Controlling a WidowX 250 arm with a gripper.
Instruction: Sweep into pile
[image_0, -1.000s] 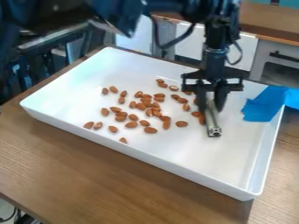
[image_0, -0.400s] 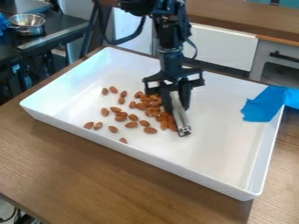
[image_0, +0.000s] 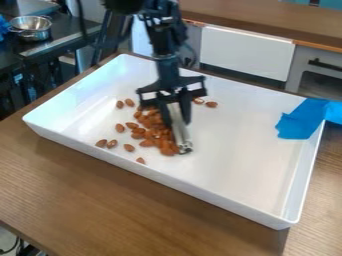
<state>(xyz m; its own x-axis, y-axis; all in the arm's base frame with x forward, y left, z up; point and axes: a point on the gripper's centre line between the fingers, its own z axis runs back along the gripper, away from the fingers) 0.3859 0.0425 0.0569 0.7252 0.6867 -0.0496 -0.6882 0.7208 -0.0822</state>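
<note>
Almonds (image_0: 155, 136) lie bunched in the white tray (image_0: 167, 180) against the metal bar (image_0: 180, 131) our gripper (image_0: 175, 110) grips, fingers closed around it; we judge the pile mostly formed, with strays left to gather around it.

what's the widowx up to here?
Its black gripper holds a metal bar down in the white tray, using it as a sweeper on almonds. Most are bunched against the bar's one side; a few lie scattered nearby, and two sit apart behind it, so the pile isn't finished.
</note>
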